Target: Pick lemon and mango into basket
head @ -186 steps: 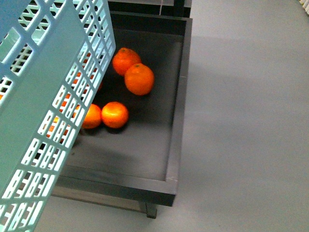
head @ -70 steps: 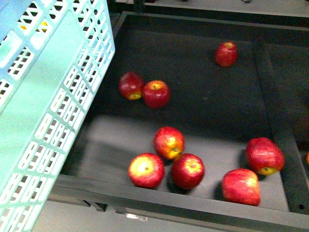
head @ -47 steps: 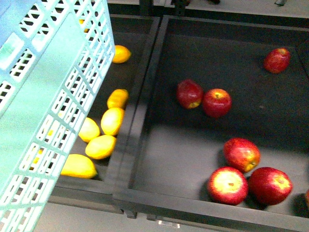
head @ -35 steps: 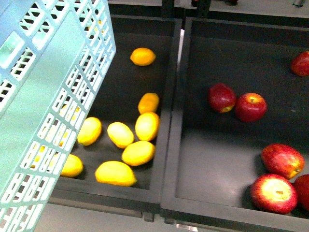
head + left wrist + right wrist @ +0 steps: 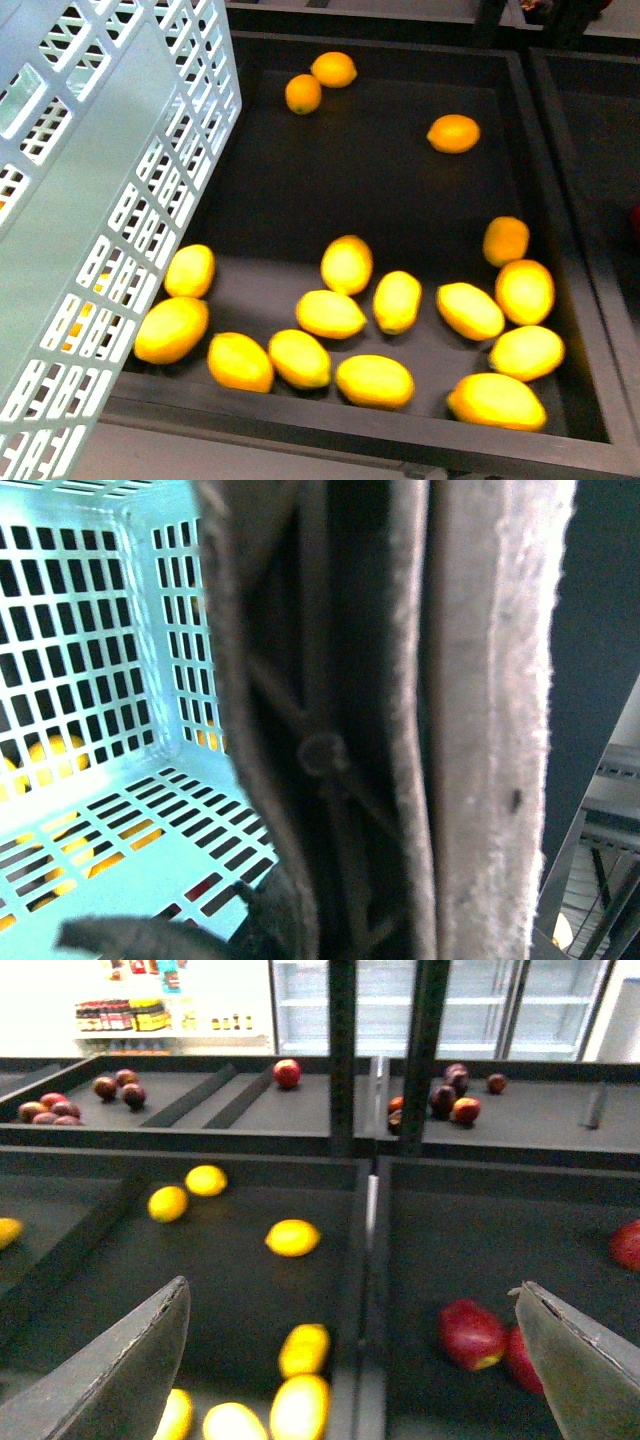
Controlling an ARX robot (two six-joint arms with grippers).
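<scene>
The light teal basket hangs tilted at the left of the front view. Its slotted floor is bare inside. My left gripper is shut on the basket's brown handle, which fills the left wrist view. Several bright yellow lemons lie in a dark tray, the nearest lemon just beside the basket. A few rounder, more orange fruits lie further back; I cannot tell if any is the mango. My right gripper is open, apart from the lemons and above a tray divider.
Red apples lie in the tray right of the lemons. Raised black tray walls separate the bins. Behind stand more trays with dark red fruit and glass-door fridges.
The front view has swept sideways past trays of oranges and apples, and the lemon tray now fills it. The basket has kept its place at the left of the view.
</scene>
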